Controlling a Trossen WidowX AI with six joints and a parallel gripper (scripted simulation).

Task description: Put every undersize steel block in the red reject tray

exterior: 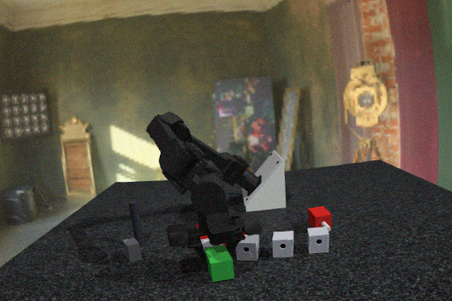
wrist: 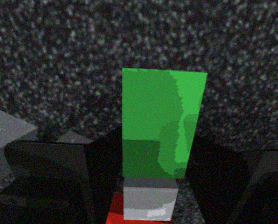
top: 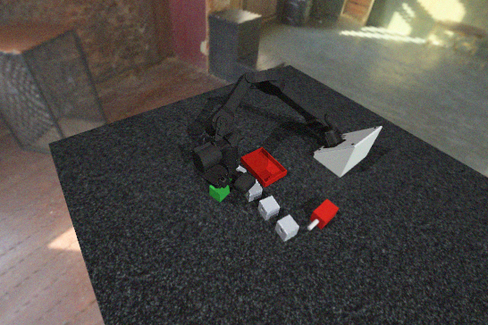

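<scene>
Black speckled worktop point(top: 179, 255) point(exterior: 372, 203) point(wrist: 60, 40). Jaws point(top: 231, 184) point(exterior: 215, 245) pinch green gauge point(top: 219, 192) point(exterior: 220, 265) point(wrist: 155, 115), its body against or just beside an end steel block point(top: 241, 169) point(exterior: 207, 242) point(wrist: 149, 202). Three other blocks line up beyond; red tray point(top: 264, 167) point(wrist: 115, 212) sits behind the row, with no block visible inside.

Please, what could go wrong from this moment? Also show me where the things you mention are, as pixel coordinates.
The gripper point(top: 230, 184) point(wrist: 150, 129) holds the green gauge point(top: 219, 192) point(exterior: 221, 264) point(wrist: 155, 120) close against a steel block point(wrist: 149, 202); if misaligned, it might push that block out of place. The arm hides part of the red reject tray point(exterior: 204, 236) in the exterior view, so a fit judged from there could be misread.
</scene>
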